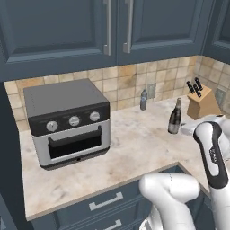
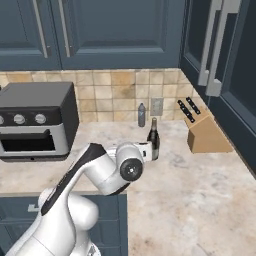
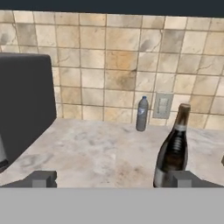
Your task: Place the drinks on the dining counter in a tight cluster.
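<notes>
The gripper [image 3: 111, 179] stands wide open and holds nothing, low over the tabletop [image 1: 130, 143] and level with the lower body of the dark wine bottle [image 3: 173, 151]. That bottle stands upright just ahead of the gripper's right-hand fingertip [image 3: 186, 178], off the centre of the gap, so it is not yet between the jaws. Further back, against the tiled wall at the tabletop's rear edge, the small grey-blue bottle [image 3: 141, 113] stands upright beside a wall socket [image 3: 162, 105]. A toaster oven [image 1: 67, 121] sits toward the left end, a knife block [image 1: 203, 102] toward the right rear corner. The likely trouble: pushing straight forward would drive that fingertip into the wine bottle's side and topple the tall, narrow thing; the gripper probably needs to shift sideways first.
</notes>
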